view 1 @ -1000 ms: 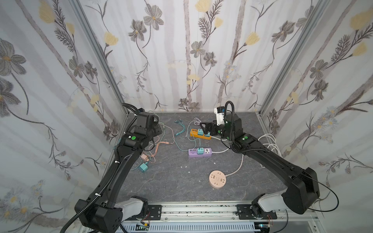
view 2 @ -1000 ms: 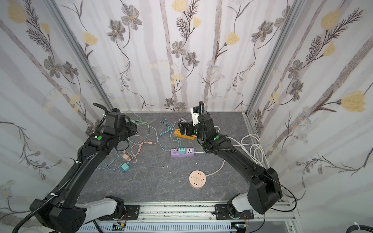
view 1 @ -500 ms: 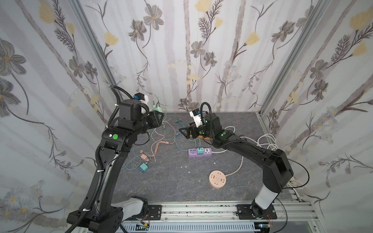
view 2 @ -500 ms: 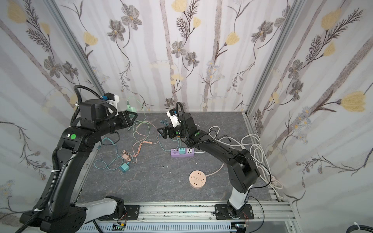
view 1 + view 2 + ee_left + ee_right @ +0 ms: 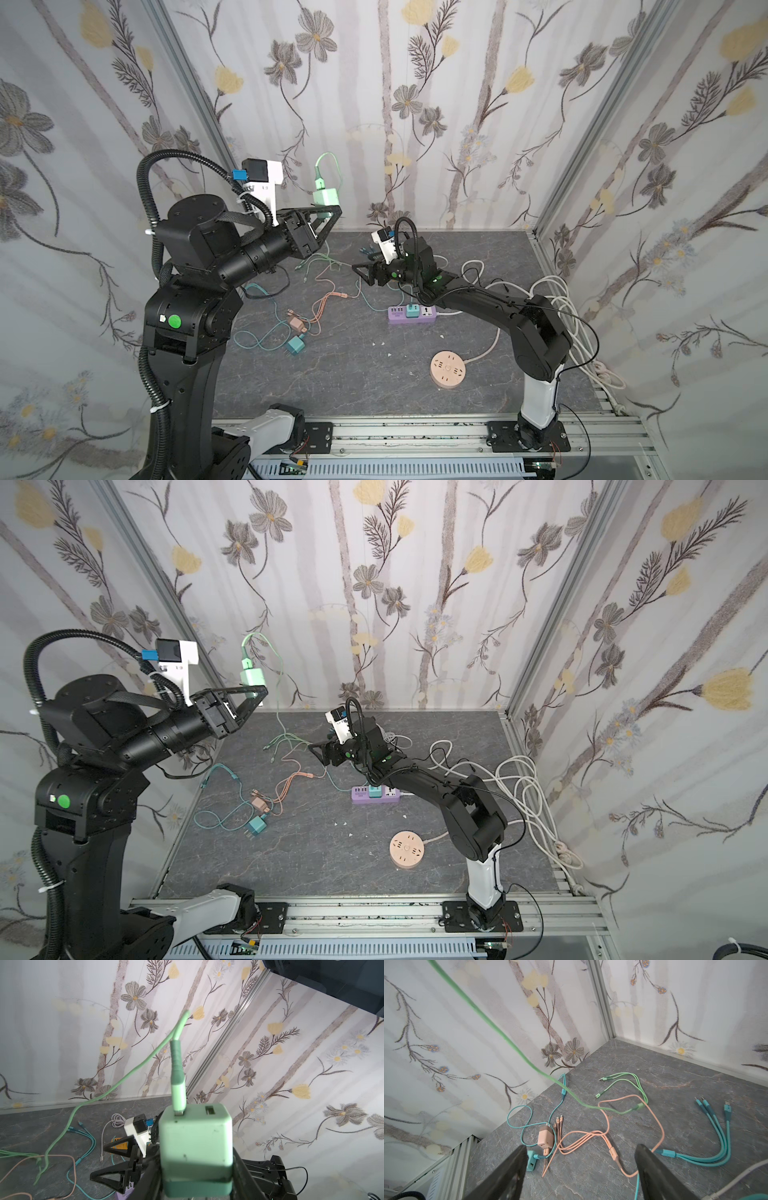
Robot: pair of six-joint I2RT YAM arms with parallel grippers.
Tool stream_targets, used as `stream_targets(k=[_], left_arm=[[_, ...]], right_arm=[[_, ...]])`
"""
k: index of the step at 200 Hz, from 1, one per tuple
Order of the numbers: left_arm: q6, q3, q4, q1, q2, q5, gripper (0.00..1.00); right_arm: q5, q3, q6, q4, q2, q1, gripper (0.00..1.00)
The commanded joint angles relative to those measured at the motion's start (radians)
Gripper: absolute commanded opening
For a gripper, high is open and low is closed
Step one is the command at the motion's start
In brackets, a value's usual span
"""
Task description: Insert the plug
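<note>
Your left gripper (image 5: 332, 210) pinches the green charger (image 5: 325, 196) high, well apart from the purple power strip (image 5: 411, 313) nearer your spread right gripper (image 5: 358, 269).

Grey marbled surface (image 5: 353, 390); floral wallpaper (image 5: 449, 83) on all three walls; slotted aluminium rail (image 5: 415, 434) along the bottom edge in both top views. Left of centre in both top views, a pink charger (image 5: 296, 323) lies just above a teal charger (image 5: 296, 345), close together, contact not resolvable, with a pink cable (image 5: 330, 298) trailing up and to the right from them. At the right edge, loose coils of white cord (image 5: 559, 291) lie along the wall; in the right wrist view a teal three-headed cable (image 5: 667, 1153) fans out toward the right of the frame.
</note>
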Motion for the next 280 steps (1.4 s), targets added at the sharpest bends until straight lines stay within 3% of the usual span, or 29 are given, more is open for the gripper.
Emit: stream_targets(k=[1, 31, 72, 102, 139, 183, 217, 239, 280], left_arm=[[-0.028, 0.031, 0.030, 0.004, 0.023, 0.061, 0.00], [-0.056, 0.091, 0.031, 0.008, 0.039, 0.098, 0.00], [-0.063, 0.201, -0.037, 0.017, 0.063, 0.122, 0.00], [-0.042, 0.216, -0.074, 0.026, 0.063, 0.089, 0.00], [-0.039, 0.193, -0.077, 0.032, 0.063, 0.084, 0.00], [-0.047, 0.193, -0.065, 0.036, 0.051, 0.095, 0.00], [-0.038, 0.167, -0.069, 0.046, 0.030, 0.073, 0.00], [-0.024, 0.129, -0.079, 0.057, 0.016, 0.034, 0.00], [0.013, 0.044, -0.099, 0.069, -0.009, -0.081, 0.00]], right_arm=[[-0.015, 0.020, -0.049, 0.143, 0.048, 0.013, 0.86], [0.005, 0.141, -0.031, 0.139, 0.162, 0.015, 0.90], [-0.069, 0.300, 0.023, 0.207, 0.305, 0.072, 0.92], [-0.030, 0.252, 0.056, 0.263, 0.311, 0.073, 0.91], [0.009, 0.157, -0.067, 0.223, 0.259, 0.072, 0.92], [0.038, 0.254, 0.026, 0.241, 0.368, 0.095, 0.84], [0.106, 0.369, 0.046, 0.188, 0.443, 0.130, 0.67], [0.165, 0.395, -0.015, 0.137, 0.441, 0.146, 0.40], [0.166, 0.286, -0.040, 0.236, 0.296, 0.123, 0.02]])
